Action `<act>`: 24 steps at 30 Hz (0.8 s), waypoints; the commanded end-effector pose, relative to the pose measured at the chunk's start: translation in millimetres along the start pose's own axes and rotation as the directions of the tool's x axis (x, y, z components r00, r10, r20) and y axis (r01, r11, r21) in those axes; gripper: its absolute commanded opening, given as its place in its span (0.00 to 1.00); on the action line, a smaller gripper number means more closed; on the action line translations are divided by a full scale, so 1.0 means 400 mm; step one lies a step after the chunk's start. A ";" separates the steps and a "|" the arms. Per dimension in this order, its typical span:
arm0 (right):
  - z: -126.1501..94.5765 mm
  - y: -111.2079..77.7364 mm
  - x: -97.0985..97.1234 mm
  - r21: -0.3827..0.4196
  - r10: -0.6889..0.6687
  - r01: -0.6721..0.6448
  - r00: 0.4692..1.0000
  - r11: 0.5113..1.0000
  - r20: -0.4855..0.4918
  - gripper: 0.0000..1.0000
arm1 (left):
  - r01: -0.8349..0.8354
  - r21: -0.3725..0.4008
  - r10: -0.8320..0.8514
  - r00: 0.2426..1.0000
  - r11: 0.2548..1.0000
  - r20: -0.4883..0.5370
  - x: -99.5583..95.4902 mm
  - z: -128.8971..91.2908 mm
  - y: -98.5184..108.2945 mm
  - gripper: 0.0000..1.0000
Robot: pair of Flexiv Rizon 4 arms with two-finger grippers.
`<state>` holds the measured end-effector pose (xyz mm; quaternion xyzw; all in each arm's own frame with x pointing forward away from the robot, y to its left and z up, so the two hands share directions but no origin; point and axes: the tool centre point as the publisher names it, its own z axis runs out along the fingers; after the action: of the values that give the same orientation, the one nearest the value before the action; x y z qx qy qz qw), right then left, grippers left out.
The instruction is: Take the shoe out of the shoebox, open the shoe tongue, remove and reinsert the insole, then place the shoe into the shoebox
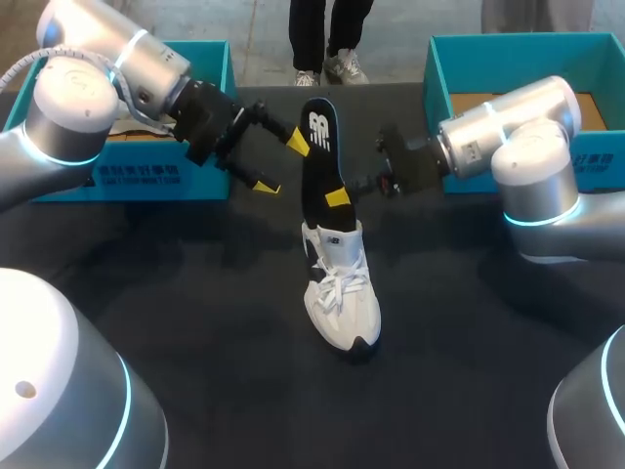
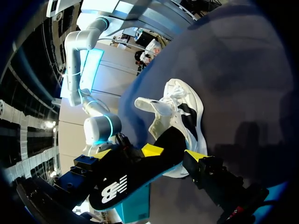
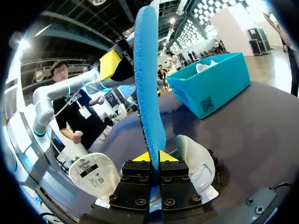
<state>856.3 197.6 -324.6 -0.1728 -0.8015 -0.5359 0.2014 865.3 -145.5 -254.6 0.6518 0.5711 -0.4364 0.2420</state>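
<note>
Black on top and blue beneath, the insole [image 1: 317, 147] stands nearly upright out of the white sneaker [image 1: 342, 293], which sits in the middle of the bench [image 1: 195, 293] with its toe toward us; our right tool [image 1: 339, 198] is pinched on the insole's lower part, just above the shoe's opening; our left tool [image 1: 281, 163] is spread wide beside the upper half, one yellow tip at the insole's edge and the other clear of it, so it grips nothing; the tongue [image 3: 91, 175] is pulled out of the opening. We judge the insole exchange to be in hand, though we cannot tell which way it is going; nothing pins the shoe, so the stroke should run along the insole's own line, not sideways, lest the sneaker tip or skid; the left tool would do well to pinch the free end before the right lets go.
</note>
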 end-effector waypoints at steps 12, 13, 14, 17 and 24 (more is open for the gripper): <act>0.012 -0.001 0.002 0.048 -0.003 0.007 0.996 0.999 -0.085 0.00 | -0.006 -0.003 0.006 1.000 1.000 0.005 0.001 0.011 -0.004 1.00; 0.013 -0.002 0.003 0.048 -0.003 0.007 0.996 0.999 -0.085 0.00 | -0.006 -0.002 0.006 1.000 1.000 0.005 0.001 0.012 -0.003 1.00; 0.013 -0.006 0.004 0.046 0.001 0.003 0.996 0.999 -0.087 0.00 | -0.006 -0.002 0.006 1.000 1.000 0.005 0.001 0.013 0.000 1.00; 0.018 -0.015 0.006 0.043 0.011 -0.007 0.996 0.999 -0.093 0.00 | -0.007 -0.001 0.007 1.000 1.000 0.005 0.001 0.013 0.001 1.00; 0.021 -0.032 0.008 0.043 0.032 -0.028 0.995 0.999 -0.097 0.00 | -0.007 0.002 0.007 1.000 1.000 0.006 0.001 0.014 0.003 1.00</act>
<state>848.6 199.6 -331.9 -0.1534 -0.7996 -0.5234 0.2515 863.9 -149.2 -256.8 0.6520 0.5685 -0.4380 0.2447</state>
